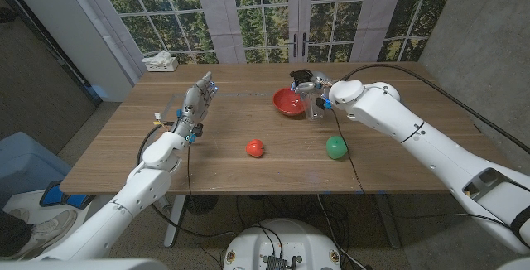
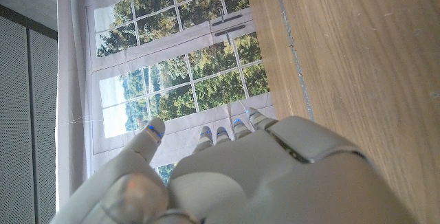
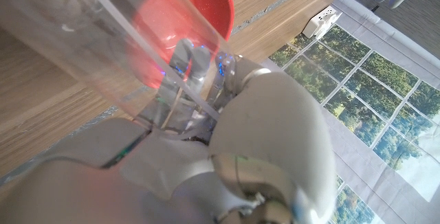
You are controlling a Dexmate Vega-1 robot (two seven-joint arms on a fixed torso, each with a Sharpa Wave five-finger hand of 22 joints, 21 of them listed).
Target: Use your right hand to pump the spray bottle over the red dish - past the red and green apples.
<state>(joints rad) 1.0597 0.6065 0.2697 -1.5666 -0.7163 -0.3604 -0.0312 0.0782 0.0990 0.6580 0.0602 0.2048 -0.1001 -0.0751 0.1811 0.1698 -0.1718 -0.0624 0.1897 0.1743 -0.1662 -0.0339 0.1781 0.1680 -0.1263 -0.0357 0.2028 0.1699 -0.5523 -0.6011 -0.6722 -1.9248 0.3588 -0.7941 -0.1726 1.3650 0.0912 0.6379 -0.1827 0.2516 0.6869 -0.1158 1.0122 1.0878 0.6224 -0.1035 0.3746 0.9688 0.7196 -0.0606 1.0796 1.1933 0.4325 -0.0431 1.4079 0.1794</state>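
Right hand [image 1: 313,88] is wrapping its fingers around the clear plastic spray bottle [image 1: 315,104], which is standing just beside the round red plastic dish [image 1: 289,102], on its right, at the far side of the wooden table [image 1: 224,166]. In the right wrist view the fingers [image 3: 196,62] are curling around the transparent bottle body [image 3: 103,25], with the red dish [image 3: 189,11] glowing through it. So my read: grasp is made and we're sitting in the pumping step, or right at its start.

Next move, as I judge it: keep the black nozzle pointing over the dish rim and squeeze the trigger. Can't tell from these pictures whether any finger is actually on the trigger; the nozzle end is small and partly hidden by the hand. Risk is tipping the light bottle or spraying wide of the dish.

Right arm is reaching far across the table, forearm passing above the small green apple [image 1: 335,147], well beyond it and the small red apple [image 1: 255,147]. Both apples are sitting well apart from the dish, nearer the robot.

Left hand [image 1: 197,103] is idling on the left side, holding nothing, fingers [image 2: 227,131] extended and close together, pointing toward the windows.
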